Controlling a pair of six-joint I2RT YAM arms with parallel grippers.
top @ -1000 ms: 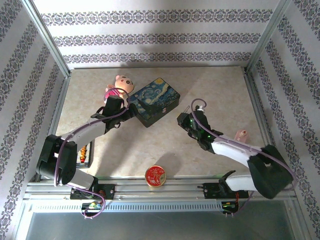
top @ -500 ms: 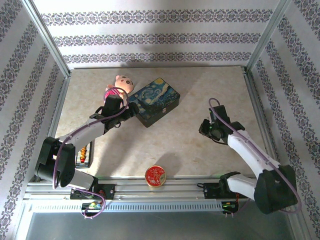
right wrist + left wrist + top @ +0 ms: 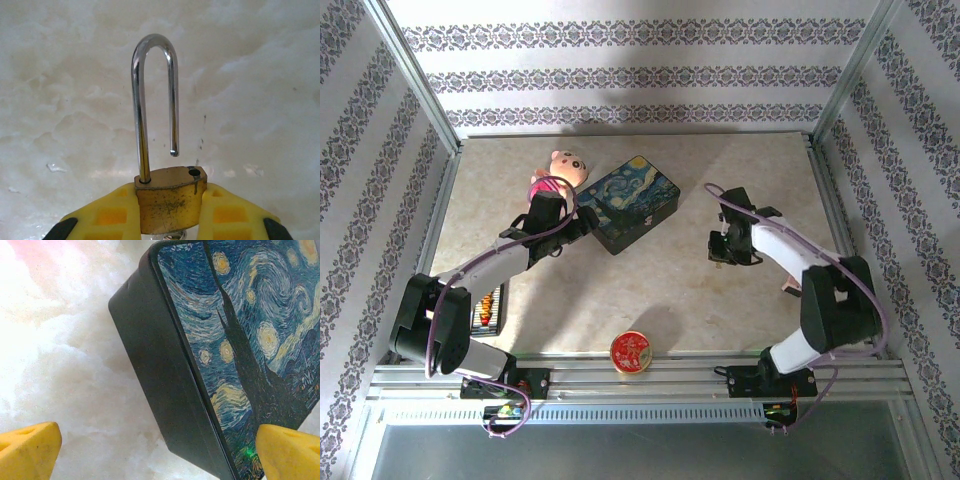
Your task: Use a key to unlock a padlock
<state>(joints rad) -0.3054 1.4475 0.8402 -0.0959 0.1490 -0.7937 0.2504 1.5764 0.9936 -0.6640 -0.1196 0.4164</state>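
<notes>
Gripping the padlock (image 3: 169,202) by its body over the counter's (image 3: 260,75) right half, shackle (image 3: 141,100) end out of its hole, the right tool (image 3: 169,212) is narrow while the left tool (image 3: 160,455) gapes wide over the box (image 3: 250,340) edge.

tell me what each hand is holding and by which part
Right hand: the padlock, pinched by its brass body, open shackle sticking out free. Left hand: open, nothing held, hovering at the painted box.
</notes>
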